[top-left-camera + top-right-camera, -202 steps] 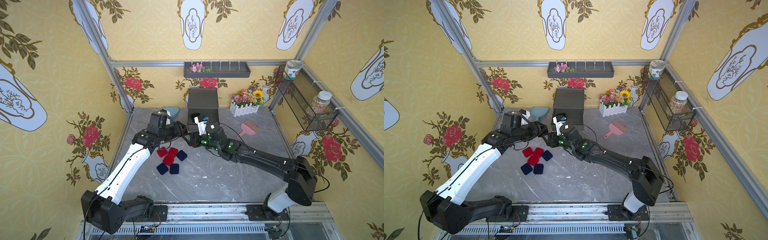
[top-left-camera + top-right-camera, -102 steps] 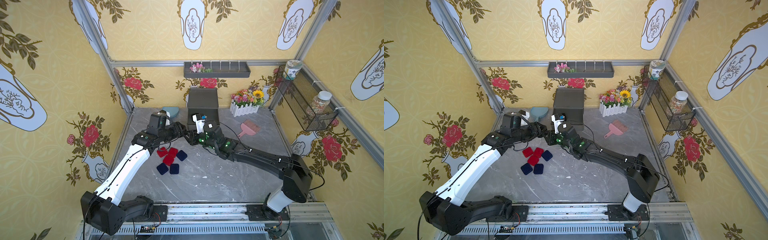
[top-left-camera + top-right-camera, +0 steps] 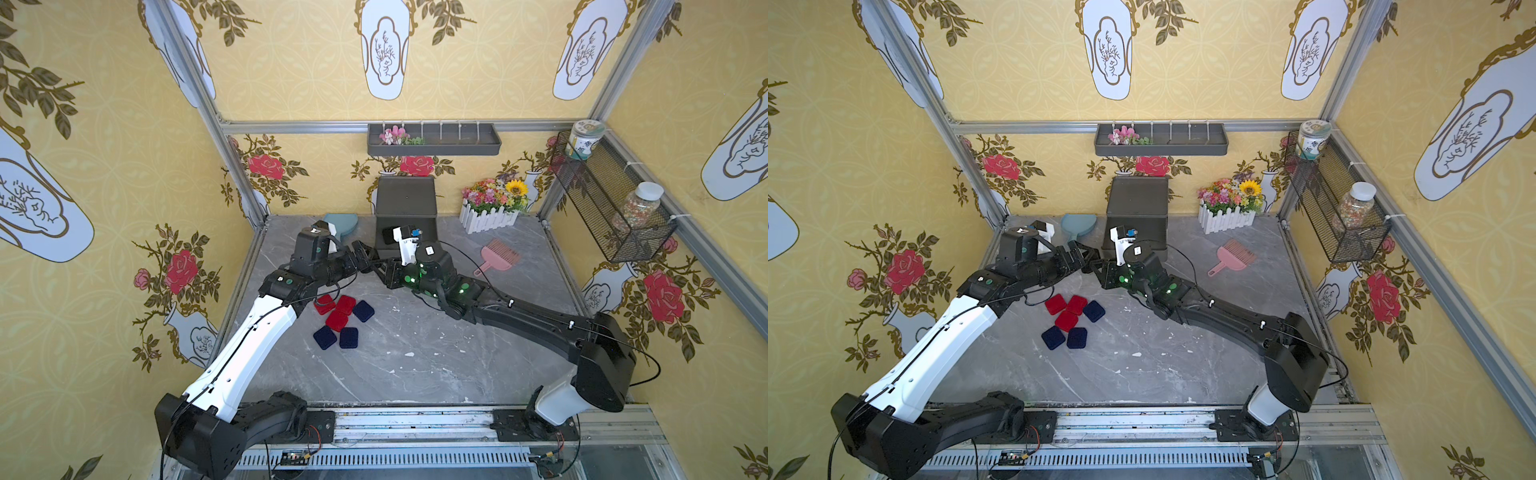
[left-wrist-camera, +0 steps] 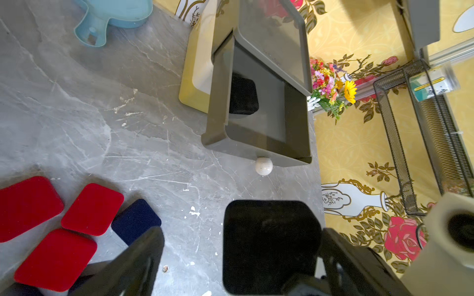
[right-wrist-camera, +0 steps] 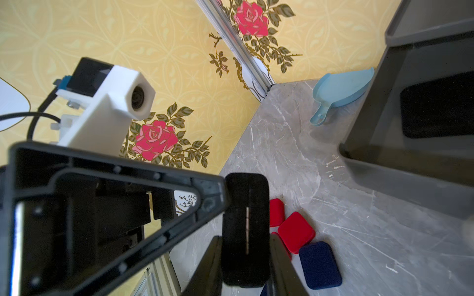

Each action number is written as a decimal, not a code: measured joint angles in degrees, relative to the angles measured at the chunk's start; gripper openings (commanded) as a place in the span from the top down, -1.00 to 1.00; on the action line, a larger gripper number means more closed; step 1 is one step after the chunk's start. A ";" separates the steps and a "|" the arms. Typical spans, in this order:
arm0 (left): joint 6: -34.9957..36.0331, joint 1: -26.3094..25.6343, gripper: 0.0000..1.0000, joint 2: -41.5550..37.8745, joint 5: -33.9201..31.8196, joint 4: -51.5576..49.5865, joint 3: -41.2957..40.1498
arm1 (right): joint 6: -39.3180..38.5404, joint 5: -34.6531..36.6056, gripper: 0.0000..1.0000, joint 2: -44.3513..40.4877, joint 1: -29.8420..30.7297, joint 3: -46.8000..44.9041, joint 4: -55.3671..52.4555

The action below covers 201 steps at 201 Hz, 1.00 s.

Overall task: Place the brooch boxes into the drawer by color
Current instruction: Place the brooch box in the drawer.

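Black brooch box [image 5: 238,200] edge-on in right gripper [image 5: 245,239] — drawer [image 5: 400,179] half cropped.

A robot test booth dressed up as a home: flowered yellow wallpaper [image 3: 291,62] on a bare aluminium frame [image 3: 291,126], a grey marble-look tabletop [image 3: 415,365], a flower box [image 3: 488,218] at 1 o'clock, and two robot arms [image 3: 249,353] bolted to a rail [image 3: 415,430] at 6 o'clock.
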 measured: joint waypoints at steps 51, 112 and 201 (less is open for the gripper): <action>3.87 4.92 -1.00 -6.82 -6.75 1.70 -5.46 | -1.40 -0.28 0.62 -5.01 -10.82 -0.11 -5.86; 8.13 8.94 -1.00 -17.92 -8.04 8.92 -20.15 | -1.77 -2.43 0.61 0.33 -18.53 6.54 -13.38; 11.89 9.29 -1.00 -20.81 -8.02 15.04 -23.89 | -2.12 -3.10 0.61 11.50 -19.45 13.18 -15.52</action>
